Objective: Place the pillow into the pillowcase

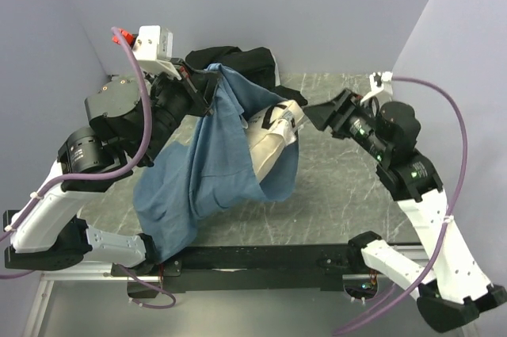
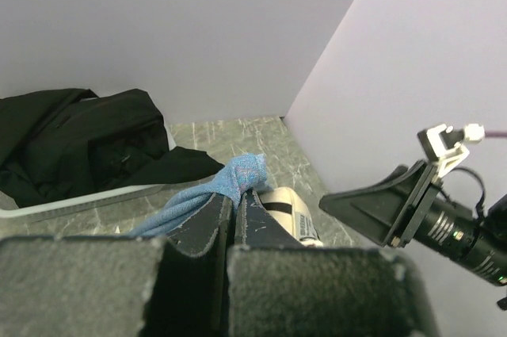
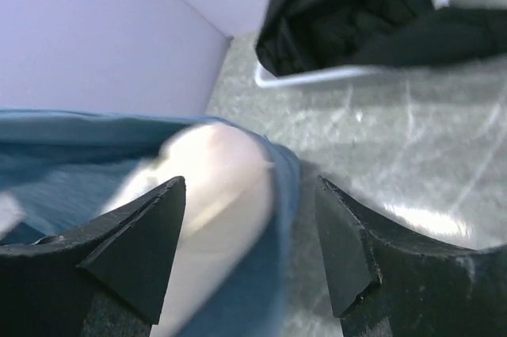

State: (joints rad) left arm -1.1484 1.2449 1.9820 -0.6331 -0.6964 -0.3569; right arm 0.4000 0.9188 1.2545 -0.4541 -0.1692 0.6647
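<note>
Now my left gripper (image 2: 238,198) pinches the pillowcase (image 1: 210,162) edge, held aloft; my right gripper (image 3: 249,186) gapes wide, the pillow (image 1: 269,147) half-sheathed just at its 8 o'clock.

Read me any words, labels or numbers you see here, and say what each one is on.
No text is readable.
On the pillow: dark printed bars near its end, too small and blurred to read.
On the pillowcase and the black cloth: no markings visible.
</note>
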